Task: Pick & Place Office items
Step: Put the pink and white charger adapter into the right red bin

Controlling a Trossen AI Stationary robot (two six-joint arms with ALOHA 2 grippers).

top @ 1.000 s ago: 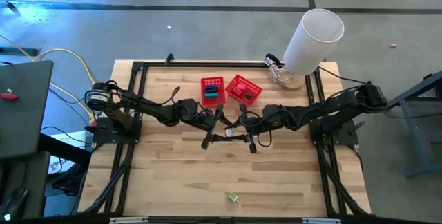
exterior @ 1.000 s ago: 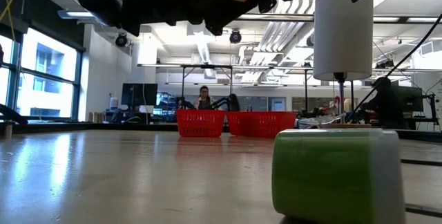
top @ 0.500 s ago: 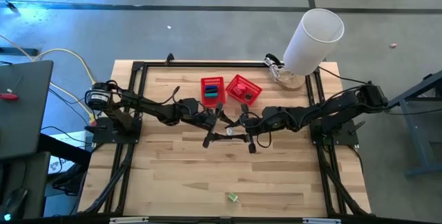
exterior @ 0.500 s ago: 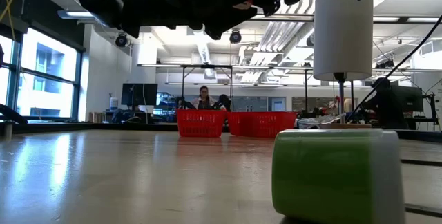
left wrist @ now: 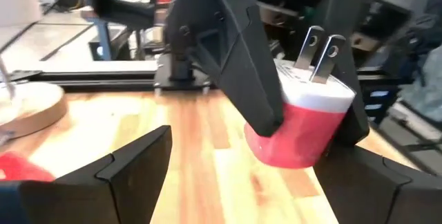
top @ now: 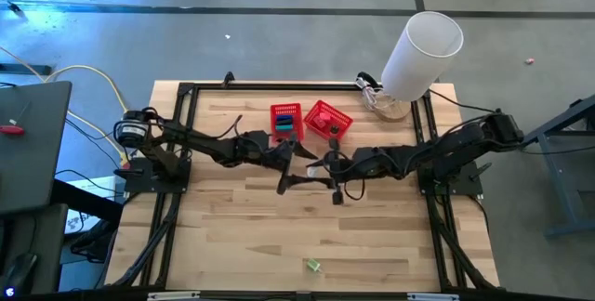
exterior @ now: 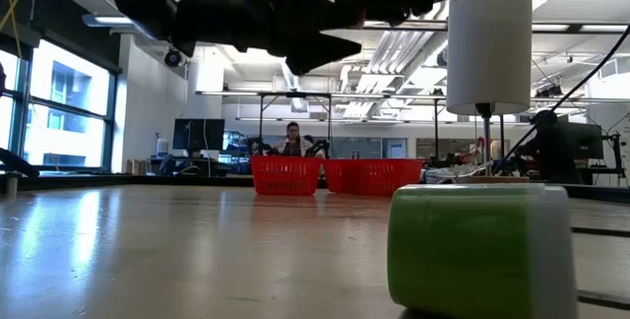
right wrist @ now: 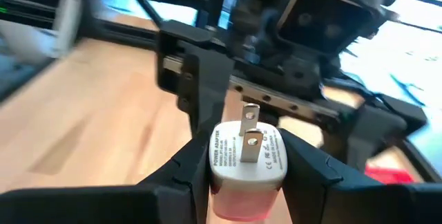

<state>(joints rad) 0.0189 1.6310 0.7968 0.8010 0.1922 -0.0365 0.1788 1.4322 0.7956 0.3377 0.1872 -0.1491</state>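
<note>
A red-and-white plug adapter [right wrist: 246, 160], prongs up, is held above the middle of the table by my right gripper [top: 327, 165], which is shut on it. My left gripper [top: 297, 165] faces it from the table's left. Its fingers [left wrist: 135, 165] are open and stand wide on either side of the adapter [left wrist: 300, 124] without touching it. A green item [top: 312, 266] lies on the table near the front edge, large in the low view [exterior: 479, 250]. Two red mesh baskets [top: 286, 122] [top: 328, 119] stand behind the grippers with small items inside. My right gripper pinches the adapter's body between its two fingers [right wrist: 185, 172], on two opposite sides of the red lower part [left wrist: 276, 144]. The fingers come roughly level from the table's right. The adapter is lifted clear of the table, upright, with its two metal prongs [right wrist: 250, 135] pointing up.
A big white cylinder [top: 423, 48] stands on a round base at the table's far right corner. A black frame [top: 186, 92] runs round the table's edges. A person sits in the room beyond the baskets [exterior: 291, 140].
My left gripper has opened wider around the adapter while staying in place. Both wrists have turned a little. The adapter stays lifted in my right gripper.
</note>
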